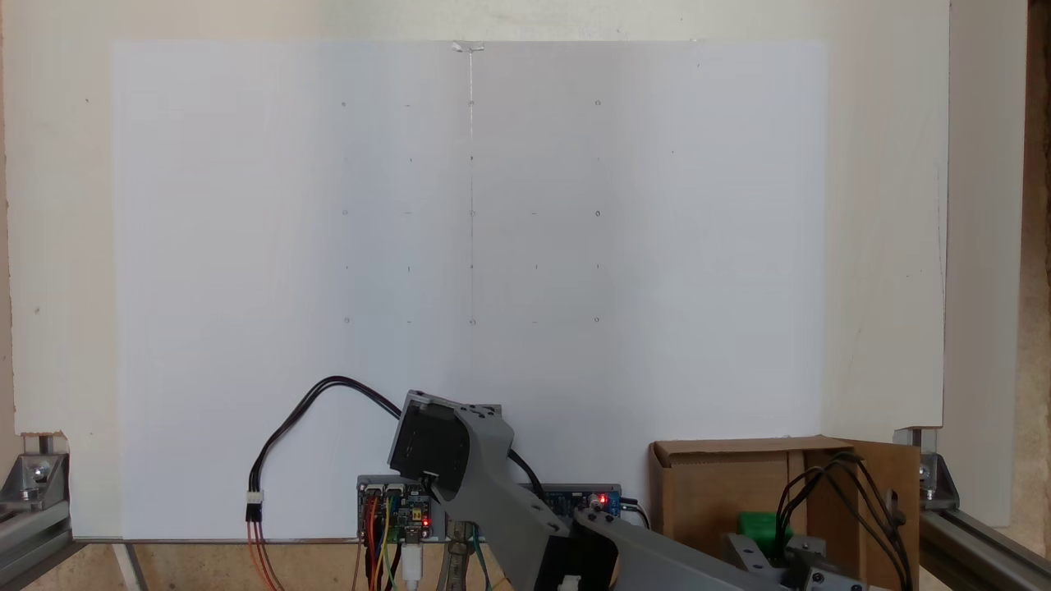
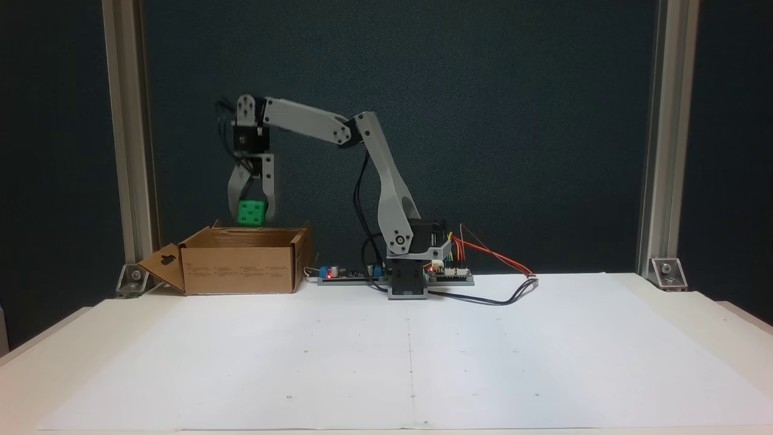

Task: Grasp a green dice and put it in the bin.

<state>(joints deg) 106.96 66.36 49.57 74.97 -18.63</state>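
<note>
We saw the arm reaching out to the left in a fixed view, its forearm level and its wrist bent straight down. The pincer hung just above the open top of the bin and was clenched on the die, which sat between the two grey fingers with a pipped face turned toward the camera. The die was clear of the cardboard, its lower edge just over the bin's rim.

The bin stood at the far left of the worktop, beside the arm's base. One flap with a cut-out hole leaned out and down to the left.

In a fixed view from above, the bin lay at the bottom right, with the die showing as a green patch over its opening. The pincer's grey parts and a bundle of black wires covered part of it there.

A white sheet with faint dots and a centre line covered most of the worktop. Circuit boards with small red lights sat by the base, and black cables looped from them onto the sheet, with coloured wires close by. Metal rails stood upright at the far corners.
</note>
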